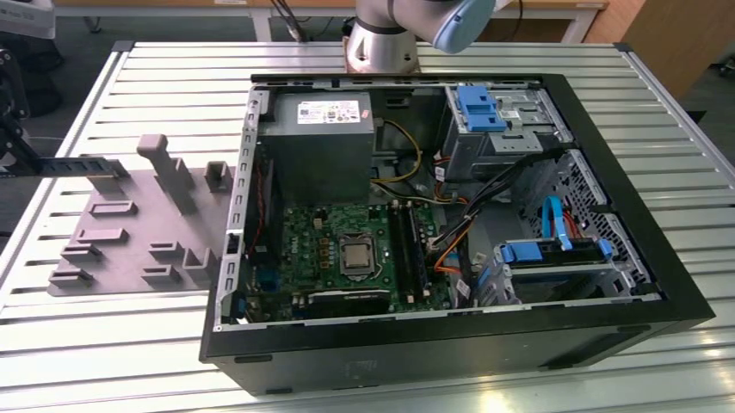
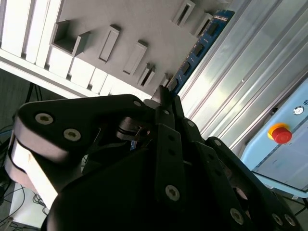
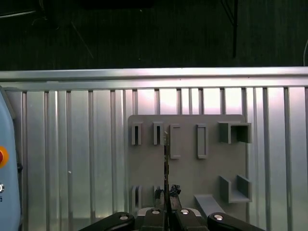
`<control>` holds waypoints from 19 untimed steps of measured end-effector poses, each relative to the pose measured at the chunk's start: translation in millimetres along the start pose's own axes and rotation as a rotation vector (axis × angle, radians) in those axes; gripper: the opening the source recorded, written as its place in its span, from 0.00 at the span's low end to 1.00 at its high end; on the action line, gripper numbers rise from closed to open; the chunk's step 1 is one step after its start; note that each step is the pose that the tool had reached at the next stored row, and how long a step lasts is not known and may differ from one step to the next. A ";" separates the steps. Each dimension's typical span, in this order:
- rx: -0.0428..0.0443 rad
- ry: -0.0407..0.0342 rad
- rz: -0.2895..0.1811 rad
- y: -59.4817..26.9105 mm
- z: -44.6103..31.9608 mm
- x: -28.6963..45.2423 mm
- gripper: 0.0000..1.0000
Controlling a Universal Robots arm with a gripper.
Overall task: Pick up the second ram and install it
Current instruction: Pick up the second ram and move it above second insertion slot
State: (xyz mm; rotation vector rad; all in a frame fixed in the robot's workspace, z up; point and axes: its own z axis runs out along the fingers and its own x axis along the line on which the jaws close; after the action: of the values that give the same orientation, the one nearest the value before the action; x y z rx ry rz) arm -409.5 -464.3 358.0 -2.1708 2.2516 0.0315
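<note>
The pick-up half of the job is looking done. The pincer is pressing its fingers together on one end of the second ram, and in the second wrist view the blue stick is reaching out from the fingertips over the edge of the grey holder plate. In the first wrist view the stick is showing edge-on, as a thin line rising from the fingertips across the plate's row of slotted holders. Whether its lower edge is fully free of a holder is not something I can tell from that view.

In the exterior view the second ram is lying level at the 9 o'clock edge of the picture, above the holder plate. The plate is sitting on the slatted counter, at 9 o'clock of the open computer case. The stick is hanging well apart from the motherboard.

The install half is not yet begun, as I judge it. The long black memory slots are lying at 3 o'clock of the processor socket, running from 12 to 6 o'clock. By my reckoning, seating the stick calls for three things:
- turning it to match that line
- keeping its contact edge pointing down and square over a slot
- keeping clear of the case wall and of the cables crowding in at 3 o'clock of the slots
</note>
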 end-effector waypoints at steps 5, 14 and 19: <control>-0.0001 0.0001 0.000 0.0 -4.3 -0.1 0.14; 0.0000 0.0000 0.000 0.1 -11.8 -0.3 0.14; 0.0001 -0.0001 0.000 0.1 -16.1 -0.4 0.14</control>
State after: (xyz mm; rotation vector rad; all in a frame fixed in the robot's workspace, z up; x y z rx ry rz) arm -409.5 -464.3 374.2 -2.1707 2.2516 0.0315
